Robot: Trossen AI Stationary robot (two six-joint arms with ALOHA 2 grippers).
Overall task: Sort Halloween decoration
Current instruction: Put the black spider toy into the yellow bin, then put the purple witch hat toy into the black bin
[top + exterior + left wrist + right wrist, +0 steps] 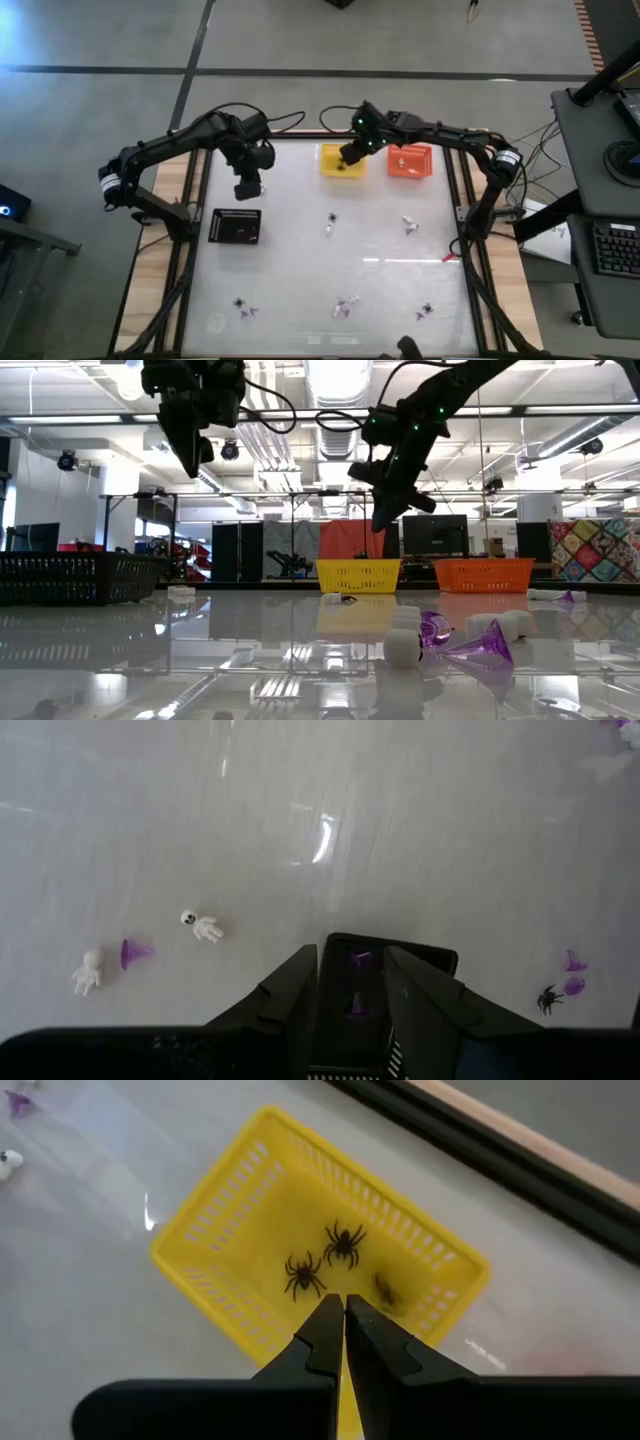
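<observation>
Yellow basket [320, 1270] already held two black spiders [322, 1260] beneath the right end effector [345, 1315], pinched shut on another, while the left end effector [352, 985], part open, hovered above the black basket [236, 226]; remaining trinkets [345, 306] lay scattered on the desk [300, 260].

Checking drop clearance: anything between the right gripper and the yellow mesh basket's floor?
Yes, black spiders. In the right wrist view the shut right gripper hangs over the yellow mesh basket, where black spiders lie.
</observation>
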